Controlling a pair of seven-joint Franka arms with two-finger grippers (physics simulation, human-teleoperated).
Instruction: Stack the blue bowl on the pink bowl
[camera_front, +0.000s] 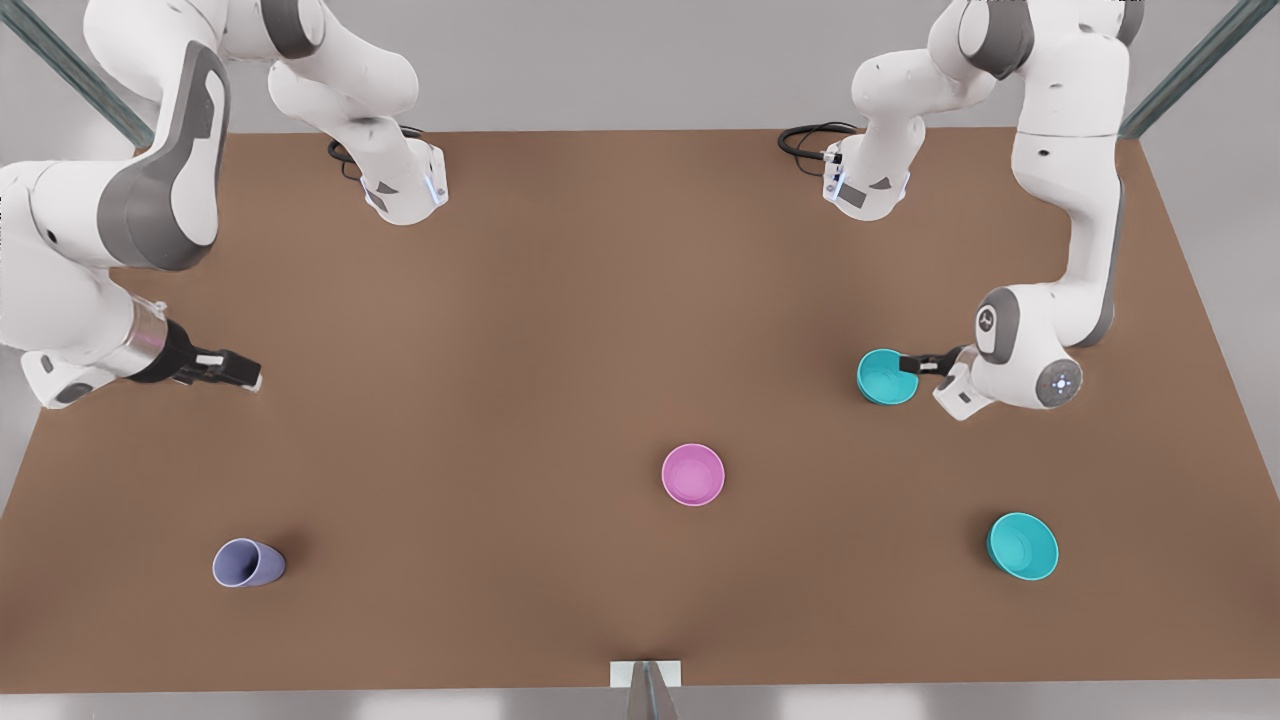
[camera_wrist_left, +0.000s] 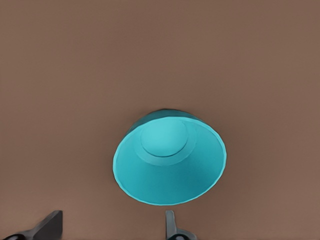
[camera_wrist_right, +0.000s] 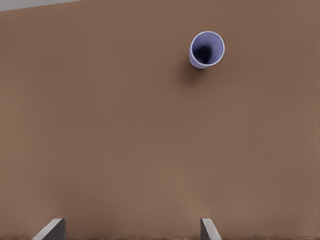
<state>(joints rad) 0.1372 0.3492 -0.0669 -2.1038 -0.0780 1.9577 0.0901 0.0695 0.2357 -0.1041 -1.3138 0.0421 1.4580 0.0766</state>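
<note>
Right now everything turns on the left gripper (camera_front: 912, 364) and the blue bowl (camera_front: 887, 377): in the front view the gripper sits on that view's right, its dark fingertips reaching in from the arm's side to the bowl's near rim, at or just over it. The left wrist view looks straight into the same bowl (camera_wrist_left: 170, 162), with the two fingertips (camera_wrist_left: 172, 227) spread apart on the camera's side of it and nothing between them, so the gripper is open and holds nothing; whether a finger already straddles the rim I cannot tell. The bowl is round and stands mouth up, so no axis matters, only which bit of rim is taken. The pink bowl (camera_front: 693, 474) stands mouth up near the table's middle, well apart from the blue one, toward the front view's left and nearer the camera. A second teal bowl (camera_front: 1022, 546) lies off that line, near the front edge on the right. The right gripper (camera_front: 228, 370) waits over bare table at the front view's left, fingers apart and empty, the cup (camera_front: 247, 563) standing upright well away from it. The brown table (camera_front: 560, 330) is flat and bare between the two bowls, so the carry across looks unobstructed
</note>
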